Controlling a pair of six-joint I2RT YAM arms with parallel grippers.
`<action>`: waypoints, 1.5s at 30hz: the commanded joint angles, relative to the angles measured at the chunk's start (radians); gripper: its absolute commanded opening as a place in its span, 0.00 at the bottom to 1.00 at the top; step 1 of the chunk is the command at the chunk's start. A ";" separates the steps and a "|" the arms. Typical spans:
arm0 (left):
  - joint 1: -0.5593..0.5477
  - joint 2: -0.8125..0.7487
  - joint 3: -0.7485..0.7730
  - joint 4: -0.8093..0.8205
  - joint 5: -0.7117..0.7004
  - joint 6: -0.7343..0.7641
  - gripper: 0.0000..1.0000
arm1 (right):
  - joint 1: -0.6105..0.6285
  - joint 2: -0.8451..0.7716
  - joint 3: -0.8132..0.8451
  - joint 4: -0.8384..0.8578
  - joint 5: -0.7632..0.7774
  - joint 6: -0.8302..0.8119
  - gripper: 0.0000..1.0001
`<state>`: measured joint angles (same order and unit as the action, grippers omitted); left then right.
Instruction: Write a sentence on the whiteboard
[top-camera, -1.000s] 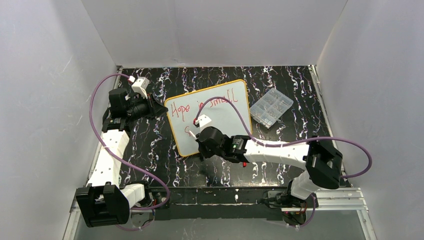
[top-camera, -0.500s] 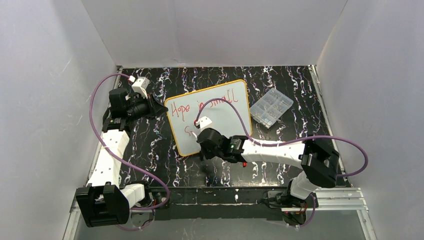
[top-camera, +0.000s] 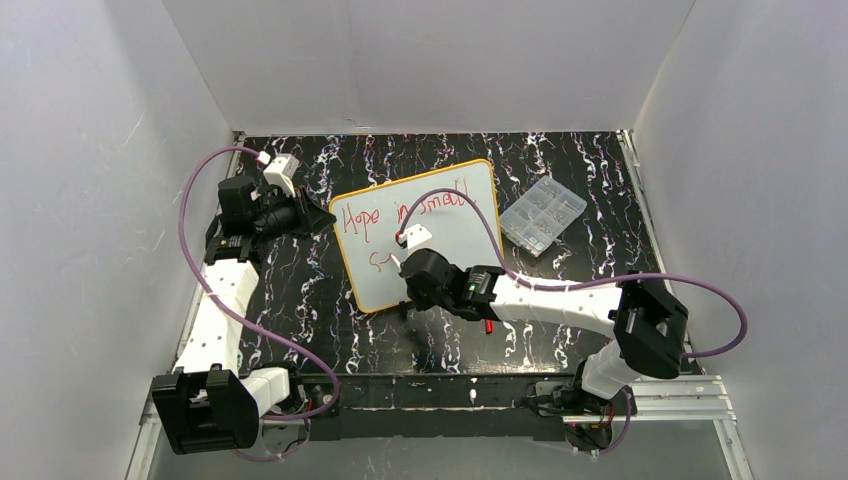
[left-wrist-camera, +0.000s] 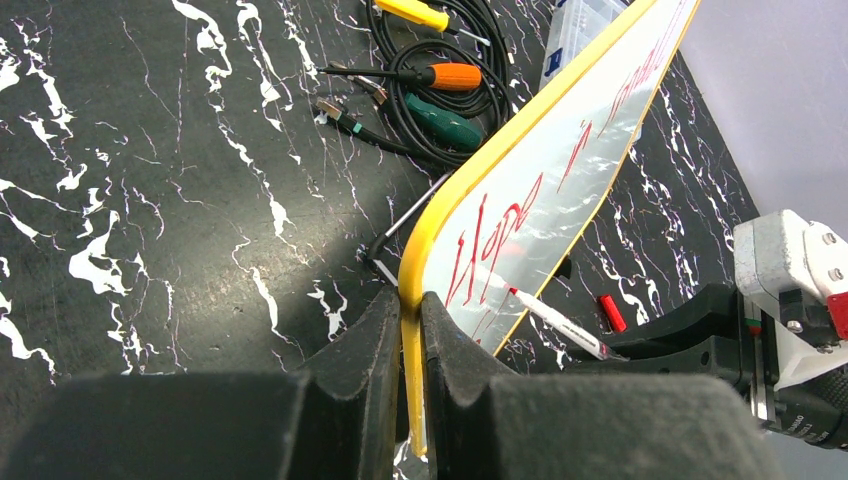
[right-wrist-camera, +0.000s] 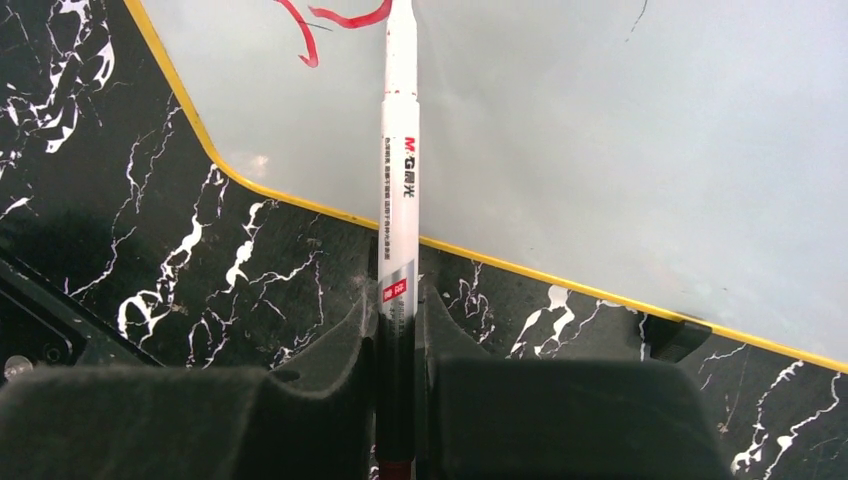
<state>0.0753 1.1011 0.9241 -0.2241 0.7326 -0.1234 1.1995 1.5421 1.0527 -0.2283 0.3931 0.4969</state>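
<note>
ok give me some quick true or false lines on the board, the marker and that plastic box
1. The left fingers clamp the whiteboard by its yellow rim. True.
2. The right fingers hold a black-barrelled marker. False: the marker has a white barrel.
3. The marker's tip meets a red stroke on the board. True.
4. The clear parts box lies on the whiteboard. False: it sits on the table beside the board, apart from it.
5. The sentence is complete. False: only "Hope in small" and the start of a second line show.
</note>
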 joint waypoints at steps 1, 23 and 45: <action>-0.014 -0.031 -0.007 0.000 0.040 0.003 0.00 | -0.004 -0.020 0.053 0.043 0.033 -0.055 0.01; -0.014 -0.032 -0.007 0.000 0.040 0.004 0.00 | -0.007 0.058 0.063 0.002 -0.004 -0.021 0.01; -0.014 -0.032 -0.006 0.001 0.040 0.004 0.00 | 0.005 -0.007 -0.043 -0.052 0.011 0.081 0.01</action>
<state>0.0742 1.1011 0.9241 -0.2241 0.7250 -0.1234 1.2121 1.5749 1.0153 -0.2195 0.3126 0.5552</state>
